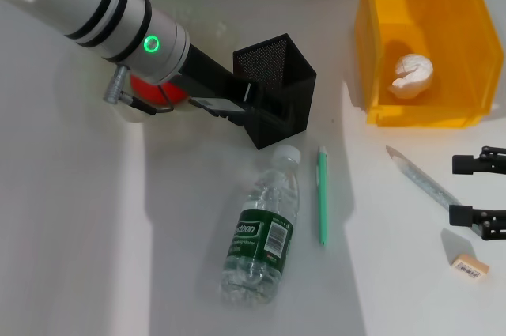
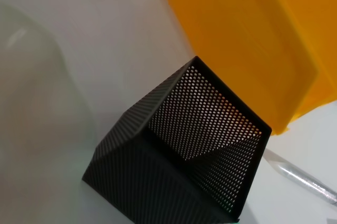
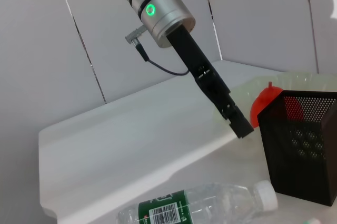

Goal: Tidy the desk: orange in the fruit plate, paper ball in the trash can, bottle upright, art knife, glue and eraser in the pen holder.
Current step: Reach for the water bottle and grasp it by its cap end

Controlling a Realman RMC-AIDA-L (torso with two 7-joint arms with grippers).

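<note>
My left gripper (image 1: 241, 107) hangs at the rim of the square black mesh pen holder (image 1: 277, 99); I cannot tell how its jaws stand. My arm hides most of the red-orange orange (image 1: 150, 89). The clear green-labelled bottle (image 1: 263, 229) lies on its side. The crumpled white paper ball (image 1: 412, 75) sits in the orange-yellow trash can (image 1: 375, 35). My right gripper (image 1: 479, 189), cut off at the edge, is spread above the beige eraser (image 1: 470, 266).

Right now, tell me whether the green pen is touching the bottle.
Apart. The head view shows a plain strip of bare table between the green pen and the bottle lying on its side; the pen lies alongside the bottle's cap end without meeting it.
</note>
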